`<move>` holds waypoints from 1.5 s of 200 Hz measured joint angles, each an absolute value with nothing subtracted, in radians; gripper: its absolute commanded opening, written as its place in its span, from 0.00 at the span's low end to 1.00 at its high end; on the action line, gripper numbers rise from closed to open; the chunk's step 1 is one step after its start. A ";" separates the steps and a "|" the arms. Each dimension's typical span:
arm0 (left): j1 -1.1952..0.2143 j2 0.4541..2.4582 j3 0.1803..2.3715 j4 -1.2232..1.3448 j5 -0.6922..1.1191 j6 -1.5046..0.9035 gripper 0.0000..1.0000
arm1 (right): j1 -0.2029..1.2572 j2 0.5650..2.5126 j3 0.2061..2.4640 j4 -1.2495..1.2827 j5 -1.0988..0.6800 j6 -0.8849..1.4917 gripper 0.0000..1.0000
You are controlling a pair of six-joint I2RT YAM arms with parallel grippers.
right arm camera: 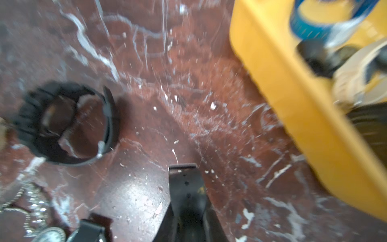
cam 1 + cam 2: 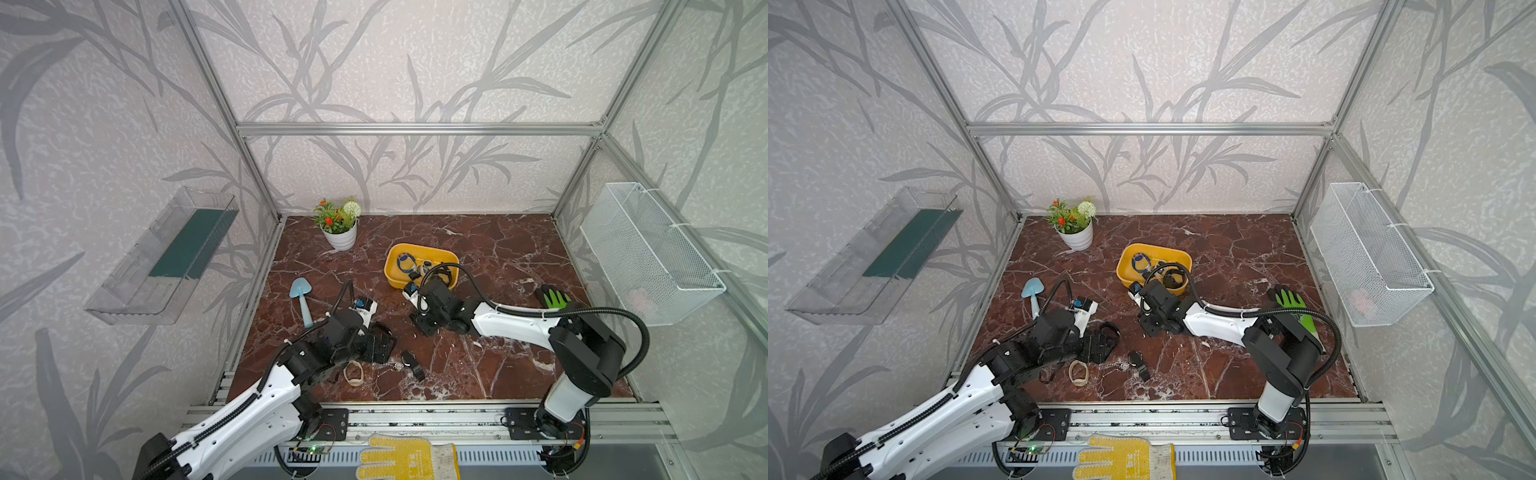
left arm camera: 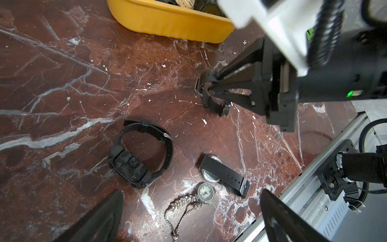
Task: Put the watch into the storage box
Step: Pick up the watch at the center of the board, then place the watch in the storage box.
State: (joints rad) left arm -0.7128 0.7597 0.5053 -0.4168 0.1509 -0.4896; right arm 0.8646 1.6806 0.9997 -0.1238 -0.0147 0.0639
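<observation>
My right gripper (image 3: 206, 89) is shut on the strap of a black watch (image 3: 219, 106), which hangs just above the marble. In the right wrist view the strap (image 1: 185, 184) sticks out between the closed jaws. The yellow storage box (image 2: 419, 251) (image 3: 167, 23) (image 1: 293, 104) stands just beyond that gripper (image 2: 419, 324) and holds several watches. My left gripper (image 3: 188, 220) (image 2: 378, 340) is open above three loose watches: a chunky black one (image 3: 142, 155), a silver one on a chain (image 3: 206, 192) and a black-strapped one (image 3: 224, 174).
A beige band (image 2: 353, 372) lies near the left arm. A potted plant (image 2: 340, 237) and a blue trowel (image 2: 301, 299) are at the left, a green glove (image 2: 555, 297) at the right. A wire basket (image 2: 648, 253) and a clear tray (image 2: 162, 257) hang on the side walls.
</observation>
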 measured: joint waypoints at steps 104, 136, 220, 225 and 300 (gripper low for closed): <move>-0.713 0.767 0.549 -0.388 0.147 -0.452 0.99 | 0.760 1.712 1.397 -0.385 0.105 0.062 0.18; -0.713 0.770 0.551 -0.387 0.147 -0.445 0.99 | 0.693 1.837 1.534 -0.444 0.114 0.047 0.18; -0.714 0.785 0.557 -0.389 0.115 -0.437 0.99 | 0.614 2.162 1.847 -0.569 0.144 0.006 0.18; -0.714 0.786 0.557 -0.389 0.112 -0.436 0.99 | 0.613 2.178 1.866 -0.577 0.148 0.004 0.18; -0.714 0.798 0.558 -0.389 0.091 -0.436 0.99 | 0.612 2.336 2.027 -0.662 0.163 -0.001 0.26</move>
State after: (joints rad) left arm -0.7136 0.7982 0.5579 -0.3893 0.0910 -0.4362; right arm 0.6121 2.3356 2.0270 -0.6617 0.1635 -0.0013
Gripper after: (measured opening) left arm 0.990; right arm 0.214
